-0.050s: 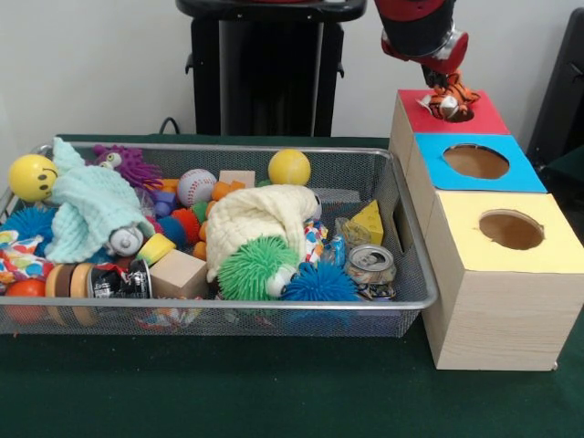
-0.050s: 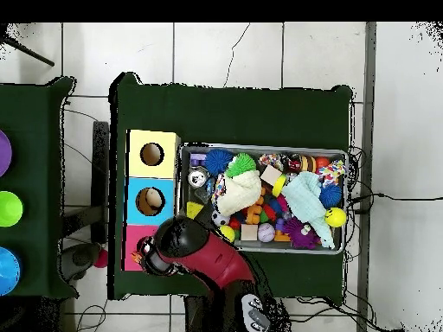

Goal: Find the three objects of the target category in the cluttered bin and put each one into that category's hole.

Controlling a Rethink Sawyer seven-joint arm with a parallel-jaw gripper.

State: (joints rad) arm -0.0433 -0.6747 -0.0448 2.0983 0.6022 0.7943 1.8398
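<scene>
Front view, left to right. Wire bin [image 1: 415,301] fills the left and centre of the frame on the green bench [image 1: 274,392].

At the bin's far left: a yellow smiley ball [image 1: 33,176], a mint knitted cloth [image 1: 91,208], a purple spiky toy [image 1: 132,164] behind it, a blue spiky ball [image 1: 29,222] below.

Centre: a baseball [image 1: 196,186], a wooden block [image 1: 178,273] near the front wall, a cream knitted cloth [image 1: 260,217] draped over a green spiky ball [image 1: 252,269], a plain yellow ball [image 1: 289,167] at the back.

Right end of the bin: a second blue spiky ball [image 1: 318,284], a yellow cheese wedge [image 1: 370,222], a crushed can [image 1: 371,265].

Right of the bin stands a wooden box [image 1: 497,319] with three coloured tops, each with a hole: yellow top [image 1: 547,251] lowest in frame, blue top [image 1: 429,151] above it, red top [image 1: 484,119] uppermost.

Upper right: the arm comes down over the red top. An orange striped tiger toy [image 1: 452,100] sits over the red top's hole, directly under the fingers [image 1: 443,84]. The toy hides the fingertips, which are closed on it.

Overhead view: the arm [image 2: 212,259] covers the red top at lower left; the bin [image 2: 264,149] lies to the right of the box.
</scene>
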